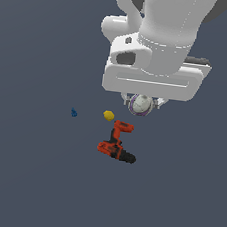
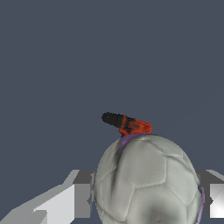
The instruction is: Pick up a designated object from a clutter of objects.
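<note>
The white ball (image 1: 140, 105) with purplish seams sits between the fingers of my gripper (image 1: 141, 103), just under the white hand. In the wrist view the ball (image 2: 148, 183) fills the space between the two grey fingers (image 2: 74, 199), which press on its sides. The gripper is shut on it. The rest of the clutter lies lower in the exterior view: an orange-red and black power drill (image 1: 117, 143), a yellow lump (image 1: 108, 115) and a tiny blue piece (image 1: 74, 112). From the wrist, part of the drill (image 2: 127, 124) shows beyond the ball.
A flat dark grey-blue surface (image 1: 27, 175) lies under everything. The large white arm fills the upper part of the exterior view and hides what is behind it.
</note>
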Robot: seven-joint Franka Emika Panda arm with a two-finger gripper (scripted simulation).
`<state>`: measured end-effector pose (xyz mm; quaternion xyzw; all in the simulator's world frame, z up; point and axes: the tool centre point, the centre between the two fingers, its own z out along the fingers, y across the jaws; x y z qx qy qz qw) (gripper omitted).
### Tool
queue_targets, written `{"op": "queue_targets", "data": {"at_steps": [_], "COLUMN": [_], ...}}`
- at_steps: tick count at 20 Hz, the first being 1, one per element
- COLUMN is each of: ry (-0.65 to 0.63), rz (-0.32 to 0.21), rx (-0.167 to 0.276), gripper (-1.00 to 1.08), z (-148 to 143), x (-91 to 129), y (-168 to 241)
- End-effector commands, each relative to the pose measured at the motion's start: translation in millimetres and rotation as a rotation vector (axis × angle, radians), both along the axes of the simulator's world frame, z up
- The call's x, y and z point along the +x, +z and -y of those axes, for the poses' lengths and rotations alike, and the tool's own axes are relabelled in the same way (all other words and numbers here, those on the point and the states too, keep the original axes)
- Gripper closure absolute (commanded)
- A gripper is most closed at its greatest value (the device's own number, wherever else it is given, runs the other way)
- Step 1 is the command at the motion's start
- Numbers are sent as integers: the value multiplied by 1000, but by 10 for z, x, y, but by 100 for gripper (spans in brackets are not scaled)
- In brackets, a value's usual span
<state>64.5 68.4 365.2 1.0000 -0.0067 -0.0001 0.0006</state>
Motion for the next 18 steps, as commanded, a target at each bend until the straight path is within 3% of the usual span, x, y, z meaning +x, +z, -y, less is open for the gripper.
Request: {"op": "queue_targets", "data": {"at_steps": [1,18], "ry": [-1,0], "rz": [0,0], "rx": [0,1], "gripper": [108,108], "z": [-83,-291], "x": [53,210], "y": [157,526]}}
